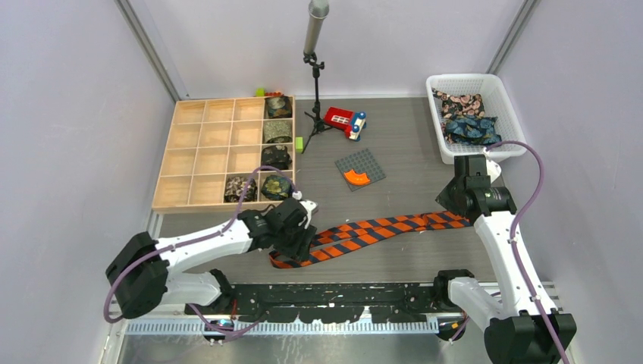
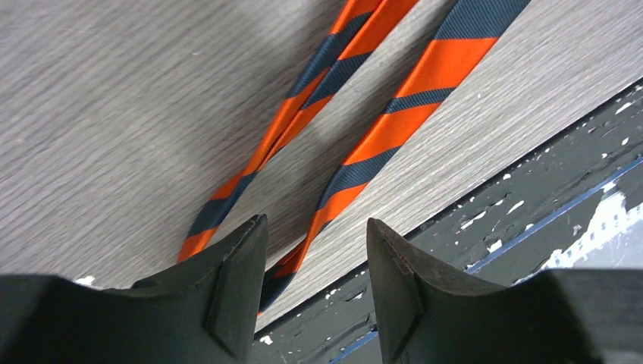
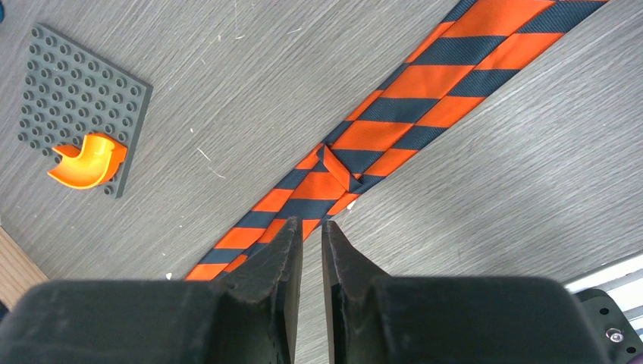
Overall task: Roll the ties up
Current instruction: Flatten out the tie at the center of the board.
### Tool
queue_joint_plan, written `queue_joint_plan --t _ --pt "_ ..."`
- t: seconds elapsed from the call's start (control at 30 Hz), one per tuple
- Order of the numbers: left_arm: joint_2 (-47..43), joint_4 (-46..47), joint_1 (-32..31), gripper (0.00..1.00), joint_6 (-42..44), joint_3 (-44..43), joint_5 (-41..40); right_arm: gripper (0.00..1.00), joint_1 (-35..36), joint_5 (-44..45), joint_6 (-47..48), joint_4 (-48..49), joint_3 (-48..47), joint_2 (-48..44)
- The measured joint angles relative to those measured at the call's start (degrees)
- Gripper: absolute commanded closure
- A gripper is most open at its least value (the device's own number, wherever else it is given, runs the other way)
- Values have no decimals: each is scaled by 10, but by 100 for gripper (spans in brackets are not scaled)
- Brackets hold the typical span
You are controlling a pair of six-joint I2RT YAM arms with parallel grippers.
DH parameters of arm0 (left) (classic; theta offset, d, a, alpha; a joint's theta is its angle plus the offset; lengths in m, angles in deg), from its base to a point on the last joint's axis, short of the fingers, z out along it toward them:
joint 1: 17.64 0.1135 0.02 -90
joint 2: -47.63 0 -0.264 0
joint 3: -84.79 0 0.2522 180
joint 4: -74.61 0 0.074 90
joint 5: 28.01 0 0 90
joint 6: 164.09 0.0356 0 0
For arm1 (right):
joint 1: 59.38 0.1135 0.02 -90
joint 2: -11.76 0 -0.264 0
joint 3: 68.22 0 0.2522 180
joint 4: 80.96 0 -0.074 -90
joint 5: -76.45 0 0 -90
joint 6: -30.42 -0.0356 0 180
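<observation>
An orange-and-black diagonally striped fabric necktie (image 1: pixel 371 229) lies doubled along the grey wood-grain worktop (image 1: pixel 409 136), its folded end at the near edge under the left claw (image 2: pixel 317 243) (fingers spread, released). The right claw (image 3: pixel 311 231), all but clenched, sits over the tie's wider stretch; it pinches no fabric.

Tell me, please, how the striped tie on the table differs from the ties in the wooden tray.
The striped tie lies unrolled, folded double, on the table; the ties in the wooden tray are rolled. It is orange-and-dark striped; they are dark with prints. Both are fabric.
</observation>
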Motion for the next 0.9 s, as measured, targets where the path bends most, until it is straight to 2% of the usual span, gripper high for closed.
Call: queue_joint_plan --t 0.1,0.17,0.3,0.43,0.7,0.9 --pt "32 12 -10 50 7 -1 8 80 0 0 0 -1 0 0" --pt "55 19 -13 55 12 -4 14 80 0 0 0 -1 0 0" --pt "98 33 -14 83 18 -12 21 80 0 0 1 -2 3 -3" --pt "113 42 -14 100 28 -21 31 81 0 0 2 -3 4 -7" --pt "116 11 -5 100 45 -58 39 82 0 0 2 -3 5 -6" --pt "119 -17 38 100 73 -86 62 83 0 0 2 -1 9 0"
